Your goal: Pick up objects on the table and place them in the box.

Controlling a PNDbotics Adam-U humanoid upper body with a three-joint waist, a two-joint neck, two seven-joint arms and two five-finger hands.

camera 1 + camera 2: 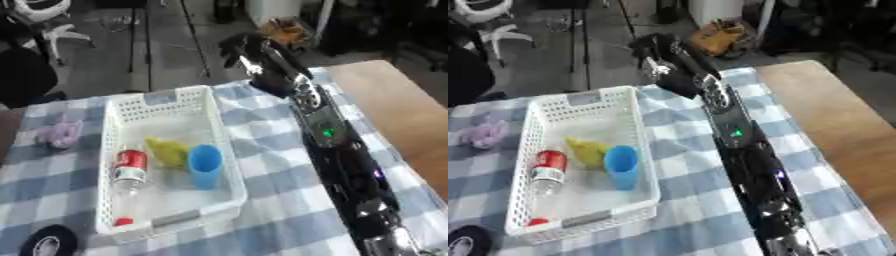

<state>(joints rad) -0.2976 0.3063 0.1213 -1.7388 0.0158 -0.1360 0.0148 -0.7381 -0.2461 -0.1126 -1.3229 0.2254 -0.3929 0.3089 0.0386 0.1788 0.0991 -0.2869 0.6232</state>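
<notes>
A white slotted basket [219, 130] stands on the checked tablecloth. Inside it lie a clear bottle with a red label and red cap [129, 182], a yellow object [166, 151] and an upright blue cup [206, 165]. A small purple object [59, 133] rests on the cloth to the left of the basket. My right arm stretches from the lower right up past the basket's right side. Its hand [665, 50] hovers over the table's far edge, beyond the basket's far right corner, too blurred to show whether it holds anything. No left hand shows.
A black round thing with a pale centre [48, 243] lies at the near left corner. Bare wooden tabletop [402, 110] runs along the right of the cloth. Beyond the far edge is floor with a brown-orange object [282, 31].
</notes>
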